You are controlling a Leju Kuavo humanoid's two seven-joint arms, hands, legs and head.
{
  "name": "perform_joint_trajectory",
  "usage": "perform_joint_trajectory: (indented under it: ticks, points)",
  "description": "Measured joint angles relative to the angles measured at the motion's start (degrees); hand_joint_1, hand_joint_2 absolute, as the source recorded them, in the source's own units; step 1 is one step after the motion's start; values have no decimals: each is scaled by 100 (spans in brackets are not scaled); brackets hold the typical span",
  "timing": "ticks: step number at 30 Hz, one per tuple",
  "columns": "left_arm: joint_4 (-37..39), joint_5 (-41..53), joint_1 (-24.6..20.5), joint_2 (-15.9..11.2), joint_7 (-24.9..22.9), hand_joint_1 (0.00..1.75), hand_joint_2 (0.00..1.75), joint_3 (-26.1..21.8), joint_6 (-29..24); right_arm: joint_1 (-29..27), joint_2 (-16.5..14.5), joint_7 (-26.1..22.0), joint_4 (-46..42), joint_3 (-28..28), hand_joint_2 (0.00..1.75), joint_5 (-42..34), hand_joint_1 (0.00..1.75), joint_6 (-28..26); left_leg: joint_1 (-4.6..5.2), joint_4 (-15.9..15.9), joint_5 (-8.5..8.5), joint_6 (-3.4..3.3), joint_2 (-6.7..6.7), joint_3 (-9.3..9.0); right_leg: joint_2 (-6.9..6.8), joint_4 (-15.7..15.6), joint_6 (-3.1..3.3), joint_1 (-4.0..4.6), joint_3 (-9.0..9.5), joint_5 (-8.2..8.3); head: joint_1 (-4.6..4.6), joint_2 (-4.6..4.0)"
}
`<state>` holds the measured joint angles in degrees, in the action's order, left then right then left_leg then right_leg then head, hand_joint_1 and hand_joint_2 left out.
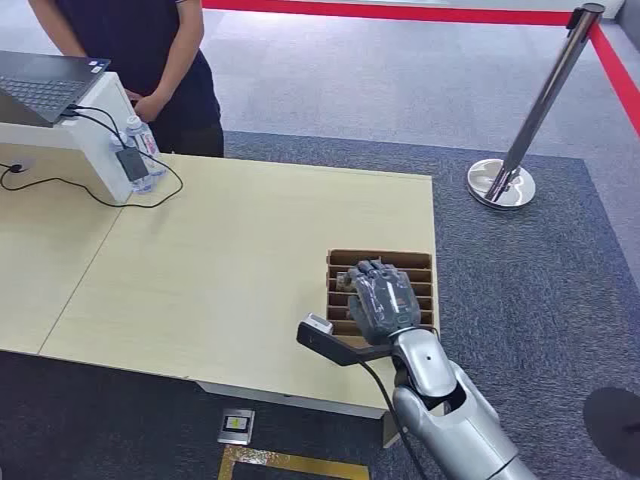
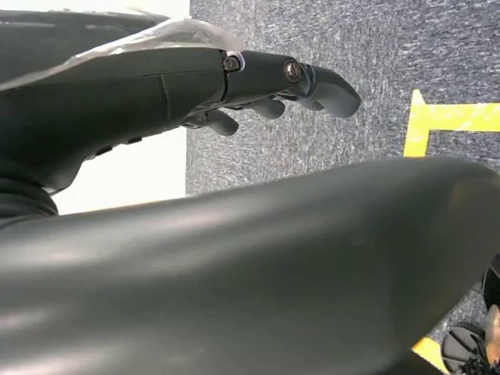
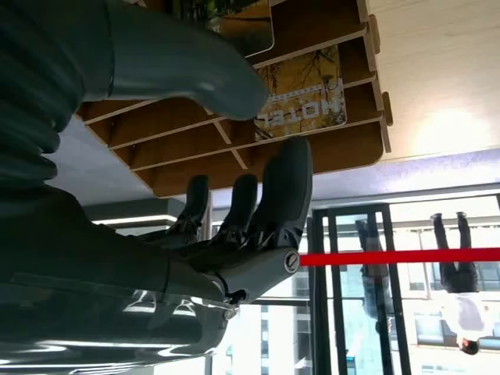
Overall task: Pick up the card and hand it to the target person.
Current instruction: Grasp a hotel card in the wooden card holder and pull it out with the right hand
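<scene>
Looking past your right hand in its wrist view, you find the card just beyond the thumb, standing in a slot of the slatted brown card holder. It is printed with autumn trees and the word HOTEL, its long axis runs along the slot, and its face is turned toward the hand. A second card sits in a slot nearer to you.

From the head view, your right hand hovers over the card holder at the worktop corner, back of the hand up, fingers reaching forward over the slats. The thumb is apart from the fingers and nothing is between them, so the hand is empty and spread. Your left hand hangs over the carpet with fingers extended, holding nothing. A person stands at the far side of the worktop, well away from the right hand.
</scene>
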<state>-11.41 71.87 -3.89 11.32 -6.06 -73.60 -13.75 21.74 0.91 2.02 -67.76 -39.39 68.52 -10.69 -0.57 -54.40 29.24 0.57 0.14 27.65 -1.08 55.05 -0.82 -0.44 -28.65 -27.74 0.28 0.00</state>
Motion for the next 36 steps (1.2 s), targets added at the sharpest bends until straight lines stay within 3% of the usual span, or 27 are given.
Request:
perform_joint_trajectory:
  ticks: [7,14,17,21,30,36]
  points:
    - [0,5,0,0,10,0,0,1,0,-3,2,55,-4,-7,175,-31,65,1,0,0,0,0,0,0,0,0,0,0,-1,0,0,0]
    - [0,7,1,0,-1,0,0,-1,-12,-15,15,91,-6,-33,175,-39,64,31,0,0,0,0,0,0,0,0,0,0,-1,0,0,0]
    - [0,7,1,0,-3,0,0,-1,-22,-15,33,102,-1,-37,175,-56,72,35,0,0,0,0,0,0,0,0,0,0,-1,0,0,0]
    - [0,14,1,0,-3,0,0,-1,-22,-17,56,117,1,-37,175,-68,118,36,0,0,0,0,0,0,0,0,0,0,-2,0,0,0]
    - [0,46,2,0,-3,0,0,1,-22,-99,122,190,1,-37,175,-83,83,29,0,0,0,0,0,1,0,0,0,0,-2,0,0,0]
    - [0,64,4,0,4,0,0,1,-22,-194,167,237,0,-37,175,-80,75,16,0,0,0,0,0,1,0,0,0,0,-2,0,0,0]
